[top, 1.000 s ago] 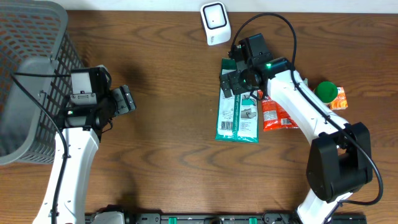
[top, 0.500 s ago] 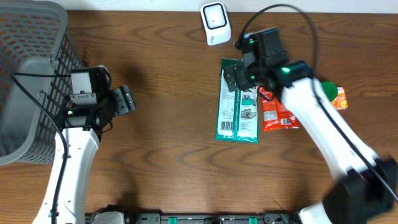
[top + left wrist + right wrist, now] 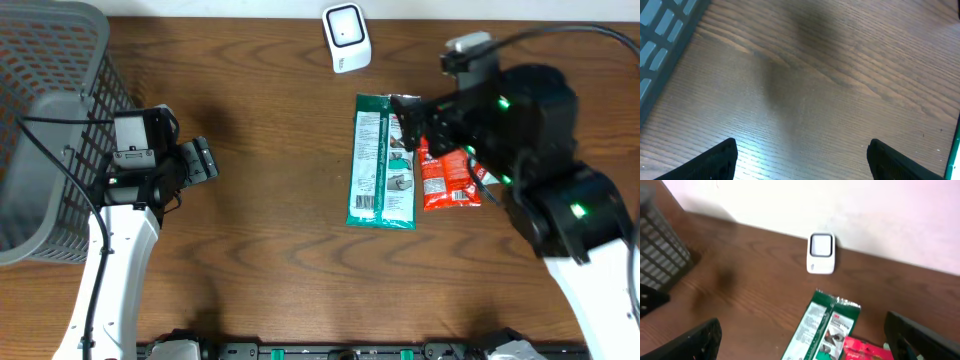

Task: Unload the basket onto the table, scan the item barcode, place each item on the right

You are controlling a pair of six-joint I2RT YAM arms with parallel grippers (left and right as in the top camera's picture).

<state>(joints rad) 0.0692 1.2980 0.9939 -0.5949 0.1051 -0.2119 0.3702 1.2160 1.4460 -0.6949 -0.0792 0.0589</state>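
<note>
Rising: right gripper (image 3: 408,125), drawn up off green packet (image 3: 380,165) within last second, jaws wide, empty. Packet flat on table (image 3: 270,250), centre-right of overhead, below scanner (image 3: 346,38). Left gripper (image 3: 203,160) wide, idle. Scan likely outstanding.

Red packet (image 3: 443,186) partly behind right arm (image 3: 535,125)

The flat plastic packet (image 3: 378,165) is teal green with white label panels. The crinkled foil pouch (image 3: 445,185) is red with white print. The rounded plastic scanner (image 3: 346,37) is white, its window pale with a dark rim. The wooden table (image 3: 270,150) shows streaked brown grain. The slotted plastic basket (image 3: 45,120) is grey.
</note>
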